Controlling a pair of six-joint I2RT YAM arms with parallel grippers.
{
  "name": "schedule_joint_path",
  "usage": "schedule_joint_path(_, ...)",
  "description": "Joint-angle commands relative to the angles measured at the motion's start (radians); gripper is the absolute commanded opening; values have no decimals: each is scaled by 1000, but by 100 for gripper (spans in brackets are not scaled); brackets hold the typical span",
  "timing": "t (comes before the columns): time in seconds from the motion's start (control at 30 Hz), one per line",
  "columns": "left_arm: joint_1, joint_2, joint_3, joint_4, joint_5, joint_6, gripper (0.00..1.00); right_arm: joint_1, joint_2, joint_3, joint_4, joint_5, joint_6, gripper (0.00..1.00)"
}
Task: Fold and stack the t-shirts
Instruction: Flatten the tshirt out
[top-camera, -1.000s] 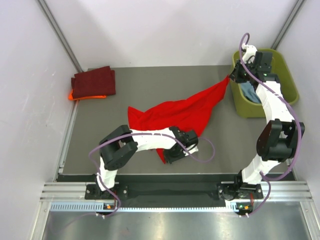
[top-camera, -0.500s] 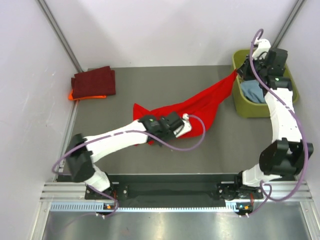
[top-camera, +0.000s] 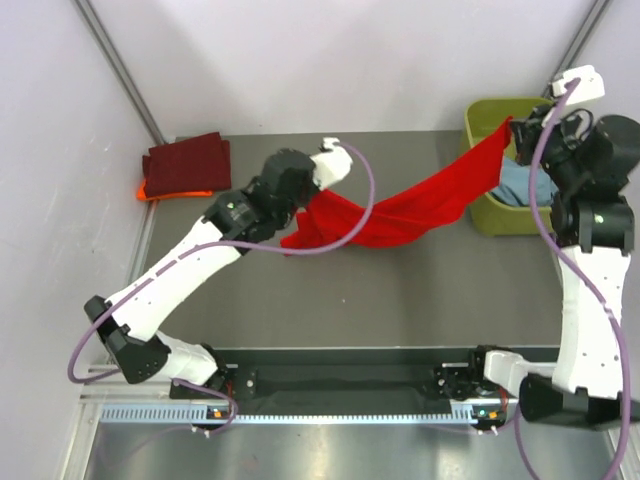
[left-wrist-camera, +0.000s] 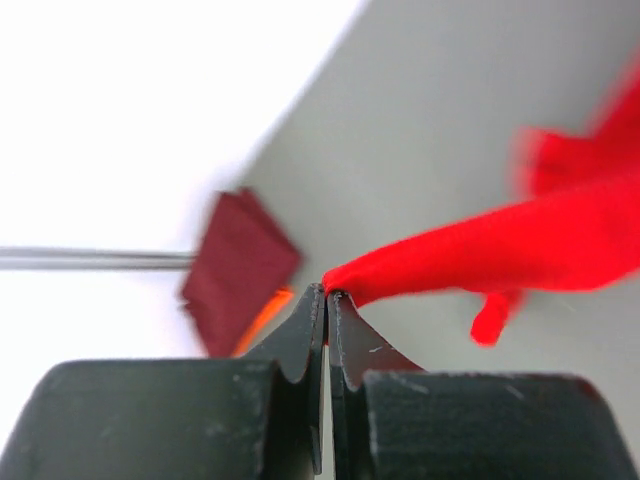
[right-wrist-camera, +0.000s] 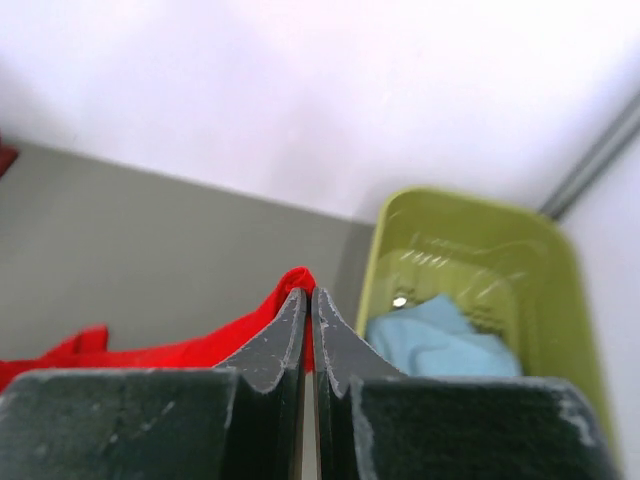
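Note:
The bright red t-shirt (top-camera: 400, 207) hangs stretched in the air between both grippers, sagging in the middle above the table. My left gripper (top-camera: 300, 205) is shut on its left end (left-wrist-camera: 470, 255). My right gripper (top-camera: 508, 127) is shut on its right corner (right-wrist-camera: 297, 283), raised beside the tub. The dark maroon t-shirt (top-camera: 188, 163) lies folded at the back left on top of the orange t-shirt (top-camera: 150, 193); both show in the left wrist view (left-wrist-camera: 238, 268). The light blue t-shirt (top-camera: 520, 183) lies crumpled in the tub (right-wrist-camera: 440, 340).
The olive-green tub (top-camera: 485, 212) stands at the back right corner of the grey table (top-camera: 400, 290). White walls close the left, back and right sides. The arms' bases and a metal rail (top-camera: 340, 385) line the near edge.
Both grippers have lifted the red shirt off the table. The left arm swung from the front centre up toward the back left; the right arm rose and moved right, pulling the shirt taut.

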Motion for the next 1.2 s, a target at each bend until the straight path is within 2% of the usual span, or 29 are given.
schedule_joint_path(0.0,73,-49,57,190,-65,140,0,-27,-78,35,46,128,-31,0)
schedule_joint_path(0.07,125,-74,62,262,-62,186,0,-35,-105,26,48,174,-25,0)
schedule_joint_path(0.23,208,-88,120,290,-70,195,0,-47,-145,-3,49,185,23,0)
schedule_joint_path(0.5,229,-86,324,303,-90,237,0,-47,-222,-3,78,165,46,0)
schedule_joint_path(0.6,229,-115,330,296,-64,247,0,-47,-256,1,90,157,34,0)
schedule_joint_path(0.87,232,-217,209,166,2,149,0,-46,-326,56,40,119,81,0)
schedule_joint_path(0.97,248,-235,223,82,50,65,0,-47,-340,110,-17,95,80,0)
schedule_joint_path(1.17,286,-261,244,16,169,-29,0,-47,-385,219,-97,78,101,0)
